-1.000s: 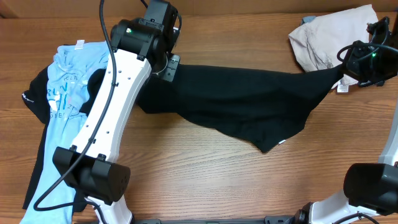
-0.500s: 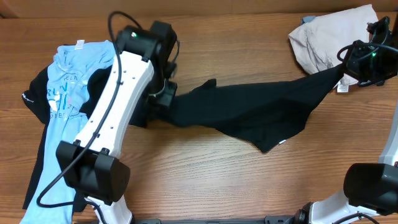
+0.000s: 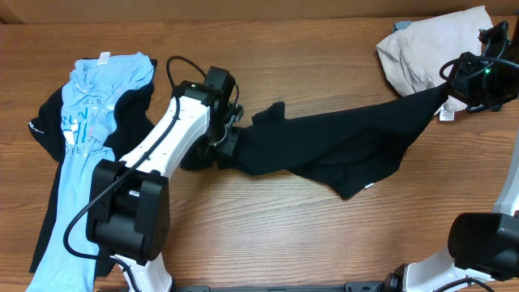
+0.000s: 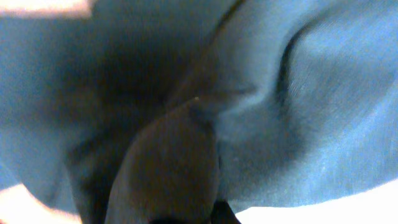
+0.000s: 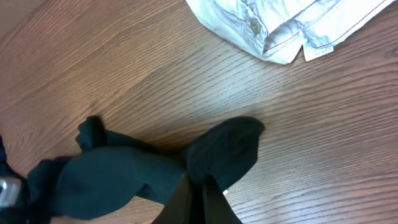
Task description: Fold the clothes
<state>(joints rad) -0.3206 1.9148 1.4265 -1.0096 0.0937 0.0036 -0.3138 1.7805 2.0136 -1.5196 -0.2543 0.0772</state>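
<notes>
The black shirt (image 3: 340, 146) spans the worktop (image 3: 324, 243), one end pinched in the left claw (image 3: 229, 139), the other in the right claw (image 3: 448, 97).

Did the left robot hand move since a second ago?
Yes. The left gripper moved away from the far edge of the table, toward the near side, pulling the black shirt with it.

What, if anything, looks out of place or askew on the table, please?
The black shirt is not lying flat: it is pulled into a twisted band between the left gripper and right gripper, one flap sagging toward the front. A beige garment sits crumpled at the far right corner.
</notes>
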